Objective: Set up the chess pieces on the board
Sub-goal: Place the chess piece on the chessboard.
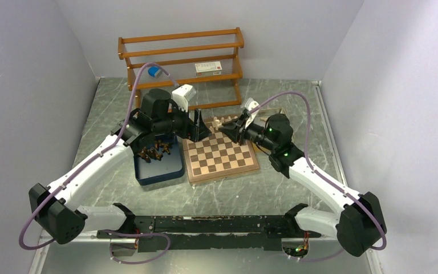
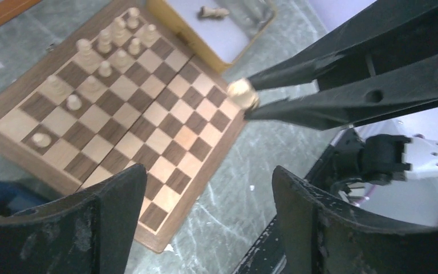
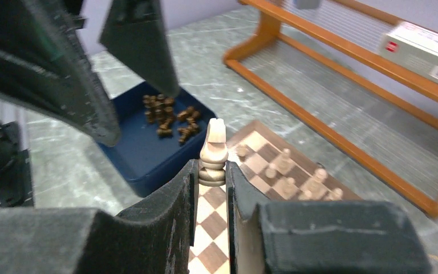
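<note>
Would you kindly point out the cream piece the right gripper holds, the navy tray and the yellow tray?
cream chess piece (image 3: 213,153): right wrist view, its middle.
navy tray (image 3: 137,151): right wrist view, bare floor.
yellow tray (image 2: 219,35): left wrist view, bare floor.

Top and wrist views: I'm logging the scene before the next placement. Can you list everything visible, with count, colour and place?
table: one, grey marble
board: one, brown-and-tan checks, centre of table
cream pieces: about a dozen, standing at board's far end
navy tray: one, left of board
dark brown pieces: a heap, in navy tray
yellow tray: one, beyond board's far right
lying cream piece: one, inside yellow tray
rack: one, orange wood, back wall
left gripper: open, empty, near board's far left corner
right gripper: shut on held cream piece
</note>
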Motion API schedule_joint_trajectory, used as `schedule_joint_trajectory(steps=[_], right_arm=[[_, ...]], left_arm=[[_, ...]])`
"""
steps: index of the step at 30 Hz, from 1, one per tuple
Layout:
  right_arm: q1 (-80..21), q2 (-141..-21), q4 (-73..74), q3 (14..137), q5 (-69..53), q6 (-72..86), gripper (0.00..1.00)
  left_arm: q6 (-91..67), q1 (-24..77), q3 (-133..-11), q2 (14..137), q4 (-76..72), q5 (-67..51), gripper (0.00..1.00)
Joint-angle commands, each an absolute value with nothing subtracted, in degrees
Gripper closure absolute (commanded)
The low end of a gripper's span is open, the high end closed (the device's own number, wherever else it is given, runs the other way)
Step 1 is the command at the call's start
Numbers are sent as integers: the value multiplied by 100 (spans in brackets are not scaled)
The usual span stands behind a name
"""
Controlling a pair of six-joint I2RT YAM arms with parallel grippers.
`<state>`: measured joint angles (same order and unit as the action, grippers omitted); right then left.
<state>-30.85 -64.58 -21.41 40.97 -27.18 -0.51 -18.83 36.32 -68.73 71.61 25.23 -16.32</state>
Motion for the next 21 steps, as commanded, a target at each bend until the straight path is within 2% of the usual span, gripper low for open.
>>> schedule_joint_trajectory(steps=[1,5,17,21], right_arm=[[-3225,-6308,-2527,3975,-3727,-66,86],[-3252,-6208,-2890,3876,-4303,210,86],[-3287,-5924,-3049,3846,-4664,350,86],[-3287,-5928,-3094,3841,-4690,398,86]], left_arm=[[-1831,3595,-6933,6946,1927,-2511,18],[-1841,3595,-6709,6806,1487,-3026,30],[-1769,3588,-6614,6921,984,-4111,40],[-1754,3586,-6593,6978,900,-4312,50]])
